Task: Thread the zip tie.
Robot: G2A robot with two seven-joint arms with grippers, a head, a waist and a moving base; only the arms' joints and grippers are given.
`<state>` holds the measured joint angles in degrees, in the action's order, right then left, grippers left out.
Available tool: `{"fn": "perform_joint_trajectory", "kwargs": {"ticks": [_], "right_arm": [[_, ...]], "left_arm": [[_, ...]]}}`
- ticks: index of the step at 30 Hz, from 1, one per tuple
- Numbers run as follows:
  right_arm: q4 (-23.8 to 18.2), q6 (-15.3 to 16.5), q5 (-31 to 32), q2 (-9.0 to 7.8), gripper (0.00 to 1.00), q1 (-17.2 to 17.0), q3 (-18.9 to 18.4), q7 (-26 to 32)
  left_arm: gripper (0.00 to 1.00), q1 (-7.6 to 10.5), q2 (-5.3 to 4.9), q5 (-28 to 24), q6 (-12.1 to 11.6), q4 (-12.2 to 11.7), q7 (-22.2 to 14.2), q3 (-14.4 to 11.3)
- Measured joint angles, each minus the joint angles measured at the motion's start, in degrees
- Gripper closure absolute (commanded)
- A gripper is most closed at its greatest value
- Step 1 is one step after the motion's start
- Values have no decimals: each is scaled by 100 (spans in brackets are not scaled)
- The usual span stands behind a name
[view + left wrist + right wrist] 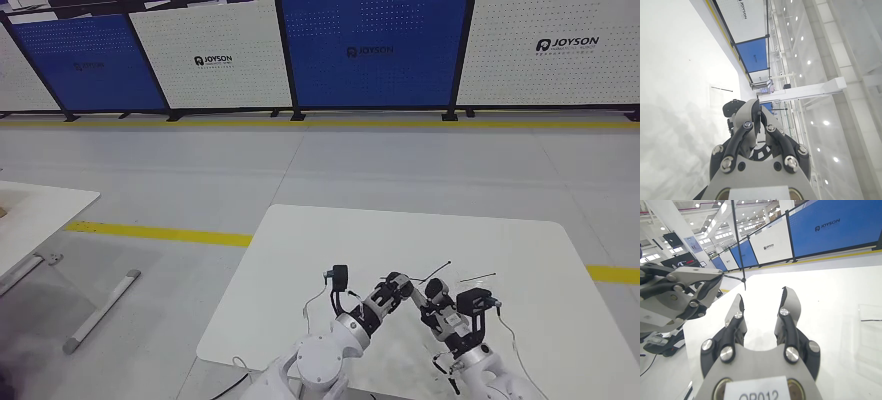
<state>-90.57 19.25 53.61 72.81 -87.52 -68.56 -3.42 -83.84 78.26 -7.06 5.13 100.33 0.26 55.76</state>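
Right end effector (761,291) gapes apart; its wrist view shows left end effector (721,275) clamping zip tie (743,279).

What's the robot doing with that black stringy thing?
It is threading a zip tie. The left gripper is shut on one end of it and holds it up above the table. The long strap crosses the tie's head and its tip pokes out past it, so it looks threaded through. The right gripper is open, just short of that tip, and holds nothing. On the table lies another tie.
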Motion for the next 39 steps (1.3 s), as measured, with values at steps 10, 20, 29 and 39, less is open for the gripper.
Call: {"fn": "perform_joint_trajectory", "kwargs": {"ticks": [10,20,29,39], "right_arm": [[-41,5,8,-6,71,-4,-16,-23],[-53,24,78,-10,84,1,10,-80],[-51,22,90,-13,83,11,21,-62],[-26,17,60,-14,90,22,13,-61]], "left_arm": [[100,42,7,52,59,-26,-37,-97],[100,87,8,62,97,-64,-37,-109],[100,134,12,126,138,-126,54,-108],[100,149,9,161,141,-168,25,-110]]}}
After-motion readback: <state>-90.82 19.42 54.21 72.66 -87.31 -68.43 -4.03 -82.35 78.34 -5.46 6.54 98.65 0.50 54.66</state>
